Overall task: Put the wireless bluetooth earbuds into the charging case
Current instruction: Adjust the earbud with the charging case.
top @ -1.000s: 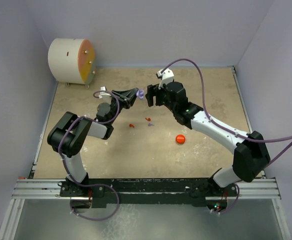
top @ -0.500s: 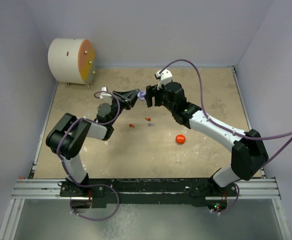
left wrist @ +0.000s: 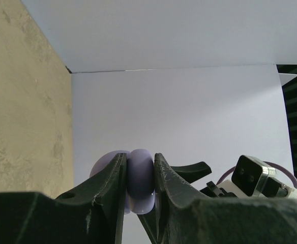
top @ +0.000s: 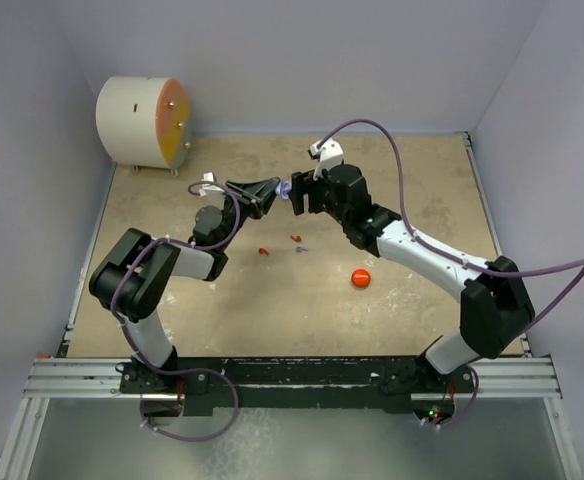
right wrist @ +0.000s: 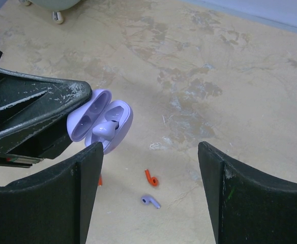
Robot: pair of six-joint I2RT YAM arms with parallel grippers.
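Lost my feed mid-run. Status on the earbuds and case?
Left gripper shut on open lavender case, held off table. Right gripper open, facing it. One earbud looks seated inside; lavender earbud, red earbud loose on table. Nothing blocking.

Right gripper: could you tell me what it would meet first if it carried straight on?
Most likely the open lavender case, clamped in the left gripper, just ahead; depth is hard to judge.
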